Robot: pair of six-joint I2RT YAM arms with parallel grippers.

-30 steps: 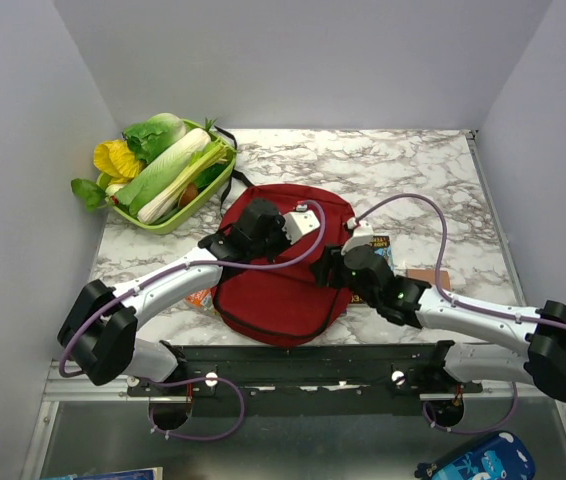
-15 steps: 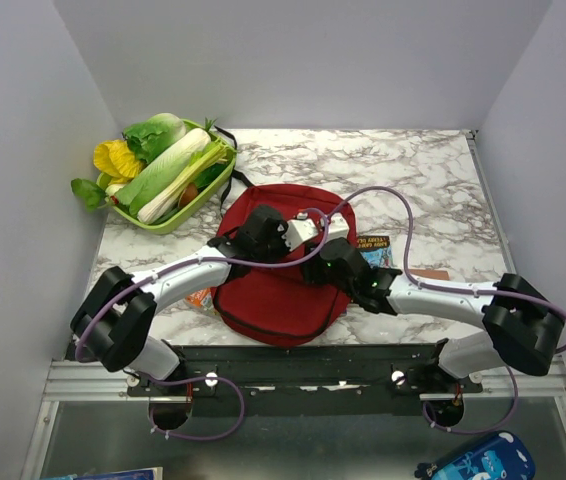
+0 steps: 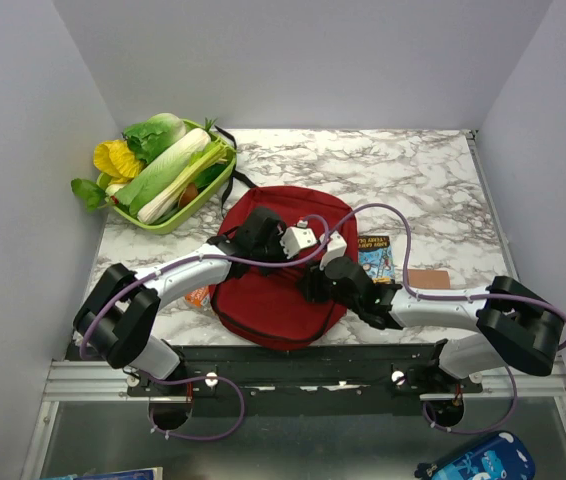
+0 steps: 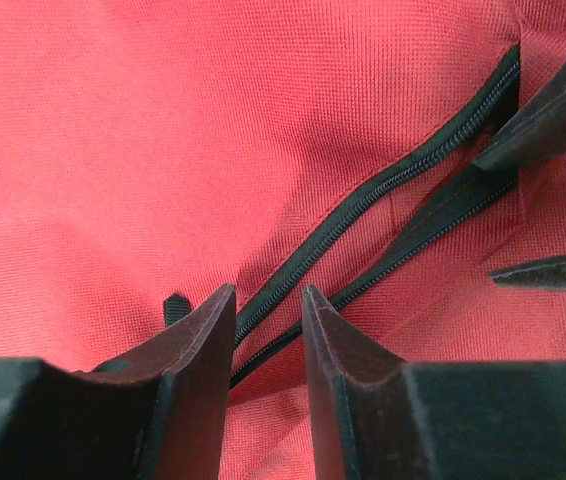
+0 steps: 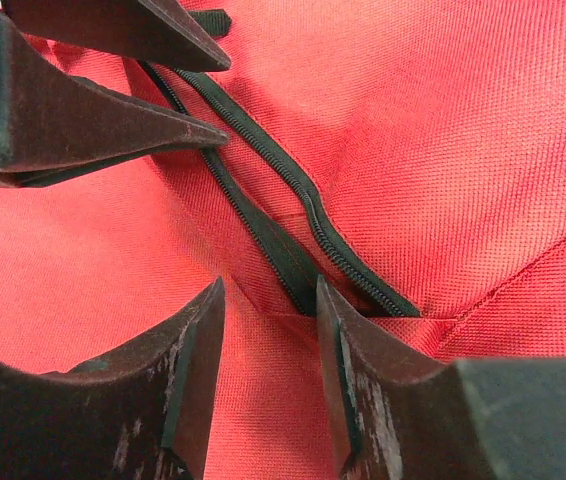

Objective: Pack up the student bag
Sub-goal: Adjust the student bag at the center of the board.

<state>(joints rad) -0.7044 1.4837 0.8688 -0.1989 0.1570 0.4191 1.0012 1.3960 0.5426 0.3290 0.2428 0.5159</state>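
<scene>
While parted, left fingers (image 4: 195,372) and right fingers (image 5: 388,400) astride student bag (image 3: 268,302) zipper (image 4: 363,205); booklet (image 3: 375,251) print unreadably small.

Soft, even light falls from overhead in the top view, bright but without glare on the marble tabletop (image 3: 413,170); only faint shadows sit under the arms. In both wrist views the red weave of the student bag (image 4: 163,150) just beyond the left end effector (image 4: 268,300) and right end effector (image 5: 268,290) is crisp, while the dark fingers (image 4: 193,400) nearest the lens look slightly soft and shaded.
</scene>
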